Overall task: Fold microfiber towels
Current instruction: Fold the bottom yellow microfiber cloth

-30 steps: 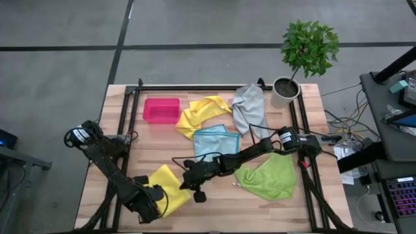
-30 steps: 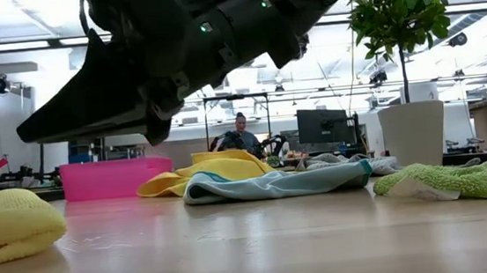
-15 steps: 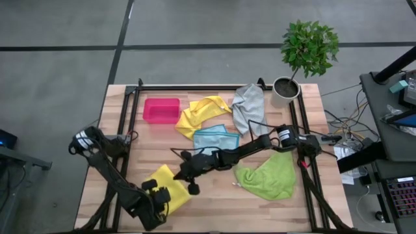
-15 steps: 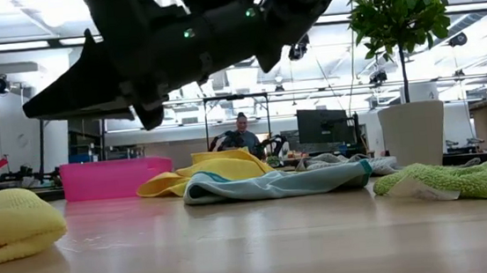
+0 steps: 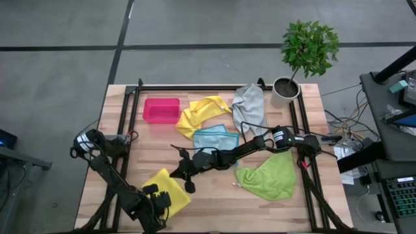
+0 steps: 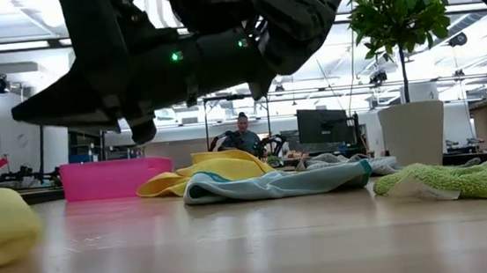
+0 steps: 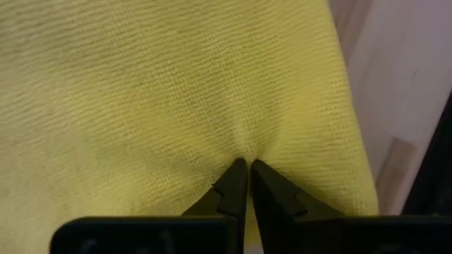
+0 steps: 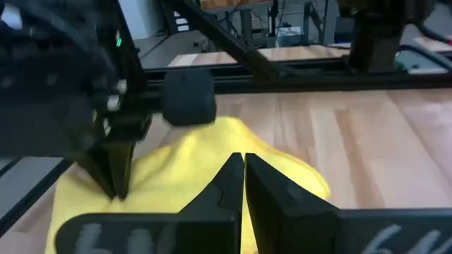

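- Left gripper (image 7: 244, 164) is pinched tight on the yellow towel (image 5: 168, 189), near the table's front edge (image 5: 214, 225).
- Right gripper (image 5: 177, 173) hovers just beside that towel, fingers pressed together on nothing.
- Bare wood lies between this towel and the green towel (image 5: 270, 175).

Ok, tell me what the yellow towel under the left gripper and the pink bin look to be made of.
Yellow towel: soft knitted cloth, likely microfiber; fine looped weave, matte, puckering where the left gripper pinches it.
Pink bin: apparently moulded plastic; rigid straight walls, smooth uniform colour, slightly translucent in the low view.
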Tool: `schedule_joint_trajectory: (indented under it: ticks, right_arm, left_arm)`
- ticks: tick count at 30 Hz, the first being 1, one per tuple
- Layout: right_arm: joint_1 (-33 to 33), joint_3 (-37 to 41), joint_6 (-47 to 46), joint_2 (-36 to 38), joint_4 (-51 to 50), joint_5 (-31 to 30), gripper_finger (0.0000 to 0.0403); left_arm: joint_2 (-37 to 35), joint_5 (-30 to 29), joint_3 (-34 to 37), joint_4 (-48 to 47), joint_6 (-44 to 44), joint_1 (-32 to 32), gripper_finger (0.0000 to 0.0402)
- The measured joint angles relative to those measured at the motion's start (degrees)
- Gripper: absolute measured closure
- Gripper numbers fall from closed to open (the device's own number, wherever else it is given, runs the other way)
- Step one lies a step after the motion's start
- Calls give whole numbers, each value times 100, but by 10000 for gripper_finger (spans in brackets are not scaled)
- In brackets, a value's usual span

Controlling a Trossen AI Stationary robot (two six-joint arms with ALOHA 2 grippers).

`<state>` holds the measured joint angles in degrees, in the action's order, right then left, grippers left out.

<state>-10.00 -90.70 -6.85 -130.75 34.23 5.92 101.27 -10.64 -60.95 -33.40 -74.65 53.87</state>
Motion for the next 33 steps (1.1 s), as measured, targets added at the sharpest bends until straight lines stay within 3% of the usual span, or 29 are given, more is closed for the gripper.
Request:
schedule_joint_trajectory:
  ticks: [5, 19, 29, 33]
  right_arm:
    - [4, 0, 0, -20, -168, -1, 394]
    - [-57, 25, 636, 577, -2244, 3, 394]
    - [-240, 146, 687, 641, -2426, 3, 394]
    - [-251, 188, 687, 692, -2424, 3, 394]
  left_arm:
    - [-295, -5, 0, -202, 0, 2, 396]
    - [-1028, -23, 60, -1103, 2, -61, 396]
    - [-1121, 81, 63, -820, -245, -61, 394]
    - [-1121, 210, 66, -800, -309, -61, 370]
